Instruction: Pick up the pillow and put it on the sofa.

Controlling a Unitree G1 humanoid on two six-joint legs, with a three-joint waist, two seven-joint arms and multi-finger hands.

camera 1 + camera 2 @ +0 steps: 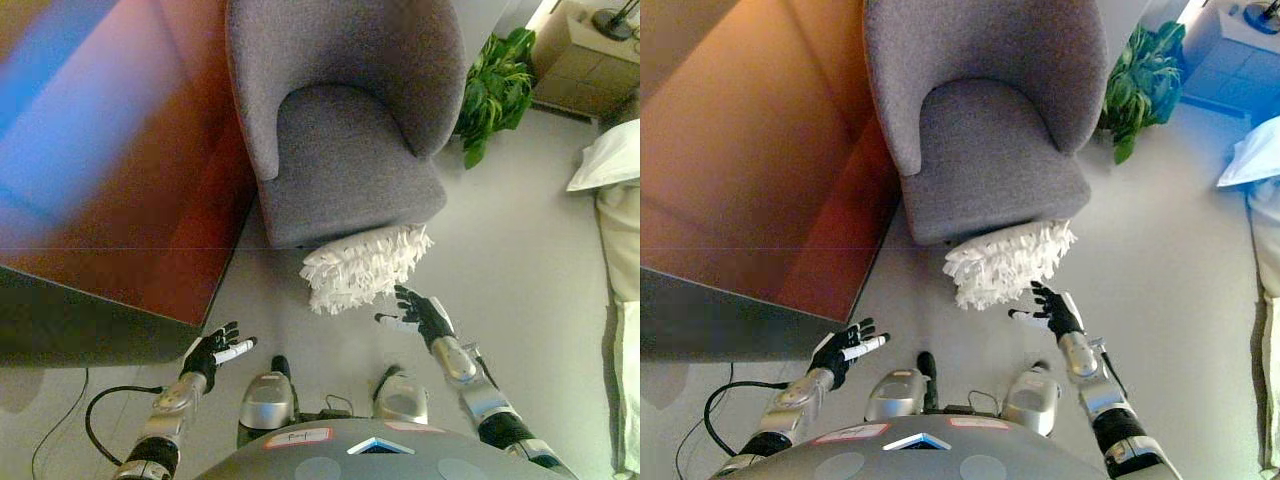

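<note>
You had the white shaggy pillow (365, 267) lying on the floor (520, 270), tucked against the front base of the grey sofa (345, 120) — not on its seat. Your right hand (420, 314) hung just beside the pillow's lower edge, fingers spread, holding nothing. Your left hand (216, 351) hovered well apart — fingers likewise spread.

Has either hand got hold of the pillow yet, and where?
No. Both hands are open: right hand beside the pillow on the floor, left hand apart.
</note>
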